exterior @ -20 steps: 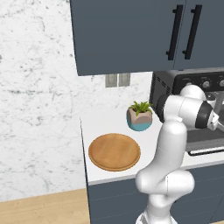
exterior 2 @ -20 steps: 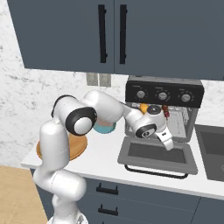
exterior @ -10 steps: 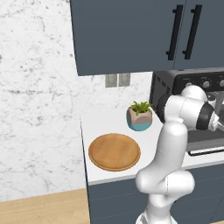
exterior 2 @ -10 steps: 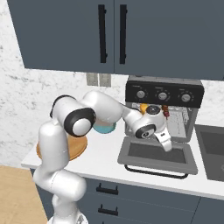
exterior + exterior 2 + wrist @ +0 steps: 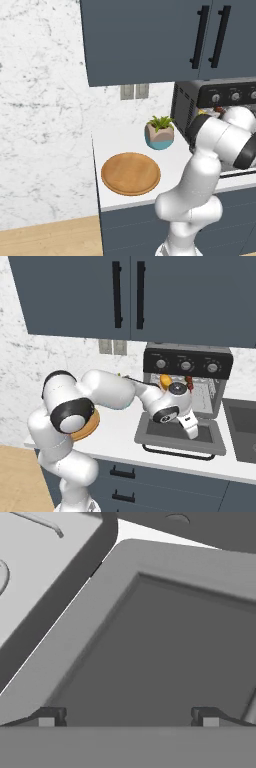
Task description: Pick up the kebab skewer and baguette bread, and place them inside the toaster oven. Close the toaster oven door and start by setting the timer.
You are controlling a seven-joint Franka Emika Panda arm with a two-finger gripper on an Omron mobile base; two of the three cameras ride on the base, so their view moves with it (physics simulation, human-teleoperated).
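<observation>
The gripper [image 5: 191, 432] is hanging released and empty just above the lowered toaster oven door [image 5: 180, 432], its jaws having spread a little wider over the last second while the arm has clearly shifted. Behind and above it, the baguette bread [image 5: 165, 379] and the kebab skewer [image 5: 188, 381] are lying inside the toaster oven [image 5: 187, 363], so I judge both placements done and the door closing next. The arm's wrist is covering little of the food, with the skewer's stick too small to make out.

Arm reaches forward, claw [image 5: 192, 432] pointing down, fingers spread wide.
</observation>
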